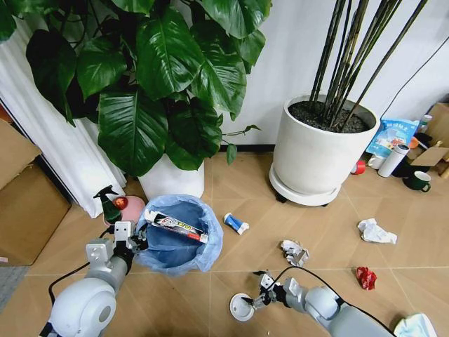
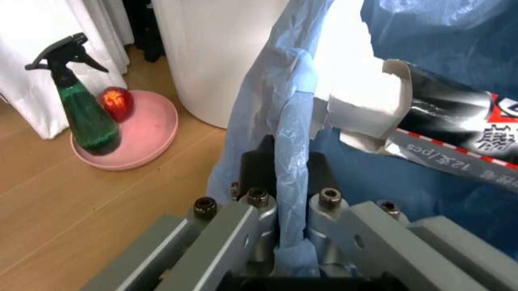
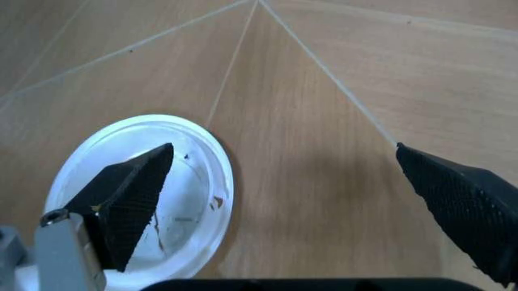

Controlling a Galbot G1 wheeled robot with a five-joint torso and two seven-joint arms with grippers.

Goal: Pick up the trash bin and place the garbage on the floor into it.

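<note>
Two tools are seen low over the floor (image 1: 231,267) of tan chevron tiles. The right tool (image 3: 299,182) is spread wide, one ribbed dark finger (image 3: 130,194) lying over the white round lid (image 1: 242,307), nothing gripped. The left tool (image 2: 279,242) is clamped on the crinkly blue bag folded over the rim of the trash bin (image 1: 179,235), in which a printed box (image 1: 175,226) is lodged. Farther off, a crumpled tissue (image 1: 375,231), a red wrapper (image 1: 365,277) and a blue-white can (image 1: 236,223) are scattered before a smooth white pot (image 1: 316,158).
</note>
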